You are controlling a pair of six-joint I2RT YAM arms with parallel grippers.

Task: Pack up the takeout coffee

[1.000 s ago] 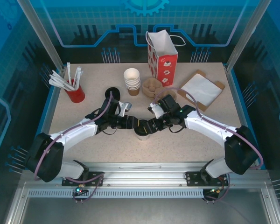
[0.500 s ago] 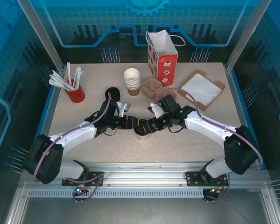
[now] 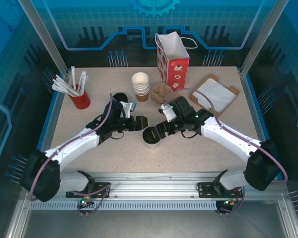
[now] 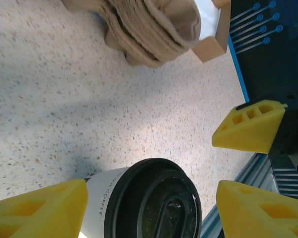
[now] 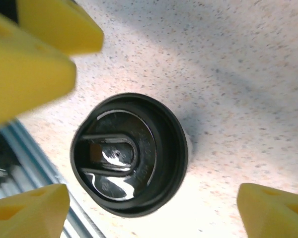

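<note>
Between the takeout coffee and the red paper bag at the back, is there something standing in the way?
Yes. The right gripper, open beside the takeout coffee, and its wrist sit on that line, and behind them the stack of brown cup holders stands in front of the paper bag.

Table top (image 3: 198, 153): beige, with a fine dark-and-pale speckle.
Takeout coffee (image 3: 151, 137): white wall, glossy black lid. There is grey lettering on the wall, and only "COFFEE" reads clearly from the left wrist.
Left gripper (image 4: 151, 198) and right gripper (image 5: 151, 208): bright yellow fingers.
Left arm (image 3: 74, 145) and right arm (image 3: 228, 135): white shells, black joints, purple-grey cables.
Paper bag (image 3: 173, 59): red front with white figures, possibly cups but too small to confirm. Its side panel is red with white spots.
Cup stack (image 3: 140, 84): white, with a brown band at the base.
Pulp carriers (image 3: 162, 91): tan.
Napkin (image 3: 213, 94): white, on brown card (image 3: 233, 90).
Holder (image 3: 81, 100): red, holding white wrapped sticks (image 3: 64, 85).
Loose lid (image 3: 119, 97): black.
Enclosure walls (image 3: 20, 59): blue, with lighter line graphics.
</note>
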